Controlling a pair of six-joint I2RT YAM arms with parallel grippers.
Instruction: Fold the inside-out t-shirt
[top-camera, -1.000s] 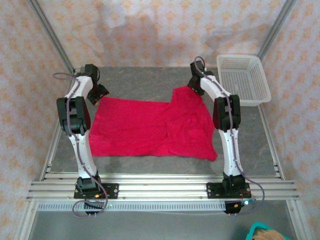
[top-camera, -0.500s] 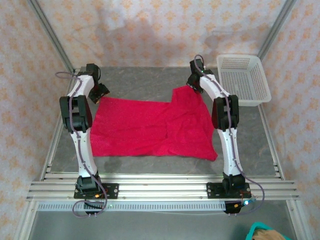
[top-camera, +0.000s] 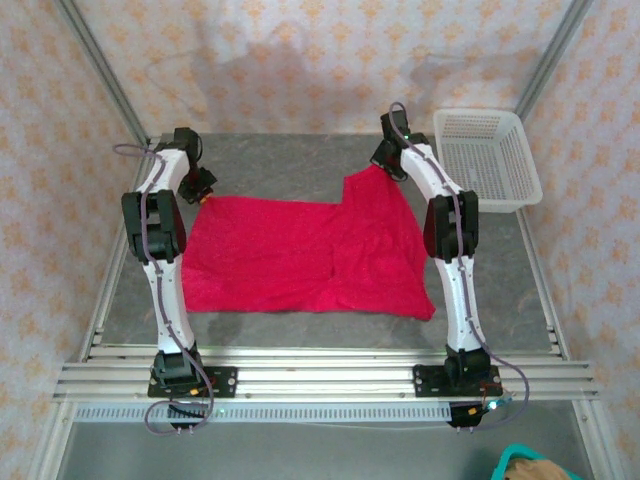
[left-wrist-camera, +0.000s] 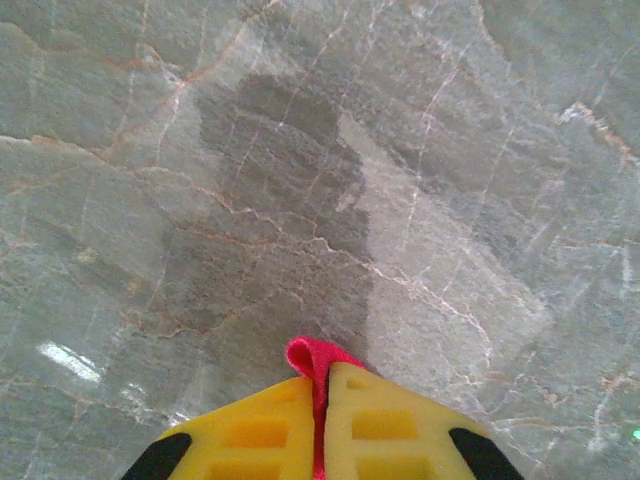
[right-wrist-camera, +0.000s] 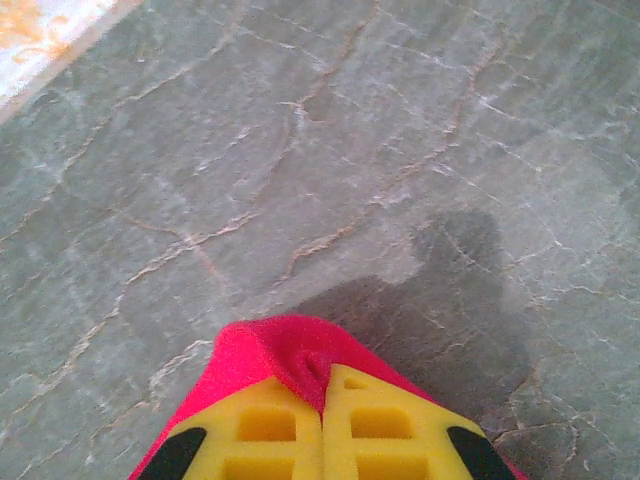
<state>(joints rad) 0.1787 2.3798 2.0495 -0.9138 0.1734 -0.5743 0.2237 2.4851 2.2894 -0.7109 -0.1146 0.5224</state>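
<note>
Since a second ago both pairs of fingers have closed, and the left arm has drawn in slightly toward the far-left corner of the cloth. The left fingers now press together with a small fold of the red-pink t-shirt pinched between their yellow tips, the fold poking out just ahead of them over the grey marbled bench. The right fingers are likewise clamped on the fabric, a broader hump of it wrapping the tips at the garment's far-right corner. The t-shirt lies spread over the middle of the bench between the two arms, mostly flat, its right part rumpled and rising toward the right fingers, its near-right corner tapering to a point. A white mesh basket sits at the bench's far-right corner, apart from the cloth.
</note>
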